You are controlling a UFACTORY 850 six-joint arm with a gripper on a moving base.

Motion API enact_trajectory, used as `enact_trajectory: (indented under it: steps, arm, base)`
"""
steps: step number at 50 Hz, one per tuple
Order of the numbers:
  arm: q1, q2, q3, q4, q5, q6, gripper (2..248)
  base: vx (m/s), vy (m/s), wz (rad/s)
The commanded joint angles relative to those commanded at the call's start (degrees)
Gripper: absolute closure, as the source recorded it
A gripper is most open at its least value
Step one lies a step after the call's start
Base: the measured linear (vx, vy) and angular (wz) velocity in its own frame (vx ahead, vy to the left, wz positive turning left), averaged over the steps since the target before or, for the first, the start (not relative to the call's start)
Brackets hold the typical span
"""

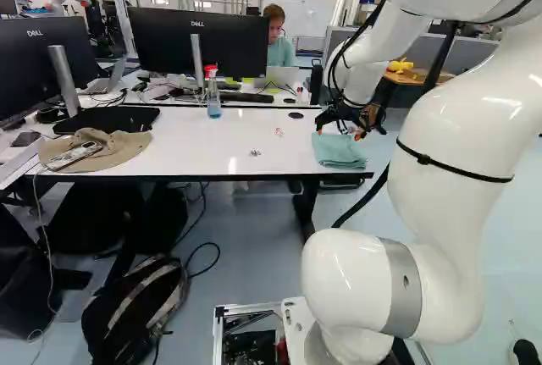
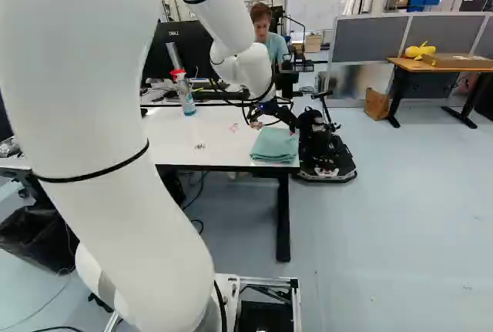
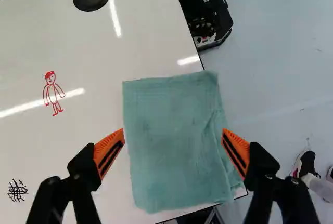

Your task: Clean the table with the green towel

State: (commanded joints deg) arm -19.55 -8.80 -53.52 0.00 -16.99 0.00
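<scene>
Two orange-padded fingers of the gripper (image 1: 339, 135) stand wide apart above the green towel (image 3: 174, 141) on the table (image 3: 93, 68).

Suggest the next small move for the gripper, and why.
I'd probably lower the open gripper toward the green towel: the wrist view shows its fingers spread by the towel's opposite edges, and the base views suggest it hovers just above.
</scene>
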Motion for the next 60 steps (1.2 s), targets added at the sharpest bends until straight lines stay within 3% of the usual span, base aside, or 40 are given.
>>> enact_trajectory:
  steps: [23, 60]
  arm:
    - [-0.3, -0.8, -0.7, 0.0, 0.0, 0.0, 3]
    - [-0.3, -5.9, -1.9, 0.0, 0.0, 0.0, 3]
  base:
    - [0.000, 0.000, 0.000]
    - [0.000, 0.000, 0.000]
